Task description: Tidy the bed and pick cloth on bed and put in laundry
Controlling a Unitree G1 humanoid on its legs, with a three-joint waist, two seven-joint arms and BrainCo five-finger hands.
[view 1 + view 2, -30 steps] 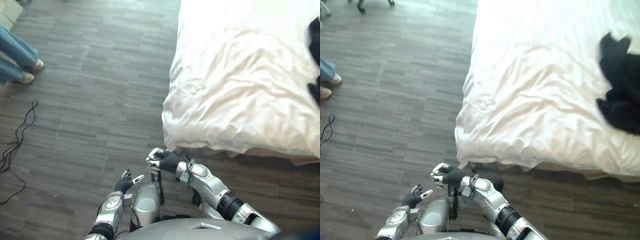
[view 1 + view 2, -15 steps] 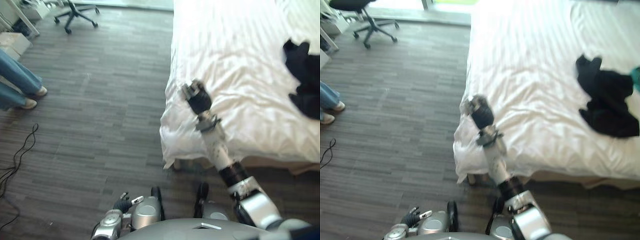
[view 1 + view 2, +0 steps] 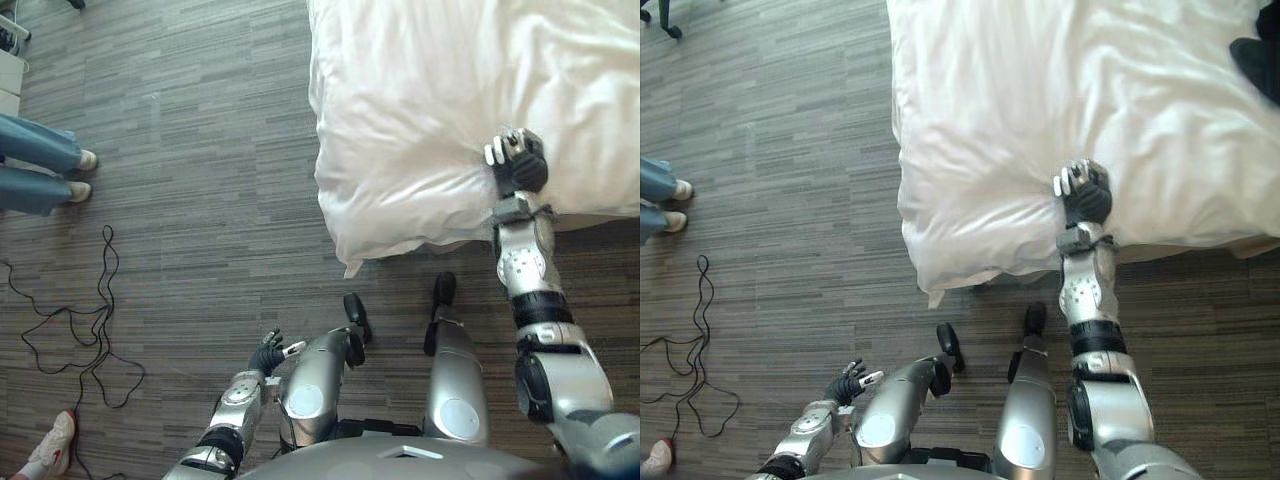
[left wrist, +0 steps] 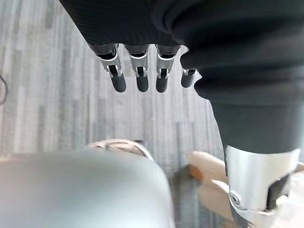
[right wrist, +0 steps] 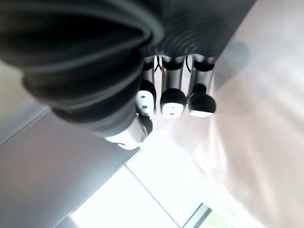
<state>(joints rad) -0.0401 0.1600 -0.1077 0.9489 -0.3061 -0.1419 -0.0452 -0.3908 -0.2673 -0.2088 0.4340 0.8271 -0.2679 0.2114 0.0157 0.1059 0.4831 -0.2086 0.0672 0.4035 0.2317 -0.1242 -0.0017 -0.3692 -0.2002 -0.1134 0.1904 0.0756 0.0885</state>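
far left: one person's legs (image 3: 35, 172) in jeans with two pale shoes, cut off by the frame edge above the shins. a third shoe (image 3: 48, 445) sits at the bottom corner, mostly cut off, and we can't tell whose it is. a dark chair foot (image 3: 667, 22) shows at the top corner, the rest out of frame.

left hand (image 3: 270, 353) is low over the floor (image 3: 200, 200), well apart from the bed. in its wrist view the fingers (image 4: 137, 80) hang straight and loose: released, holding nothing.

one bed (image 3: 940, 250) takes the upper right, its far side cut off. its white sheet (image 3: 420, 90) is rumpled and one corner hangs over the edge.

right hand (image 3: 1083, 195) is over the sheet at the bed's near edge. its fingers (image 5: 173, 102) are curled in, clenched, and we see no fabric between them. touching the sheet or just above it, we can't tell.

one dark cloth (image 3: 1262, 65) lies on the bed at the far right top corner. most of it is cut off. it is well apart from the right hand, and neither hand has it.
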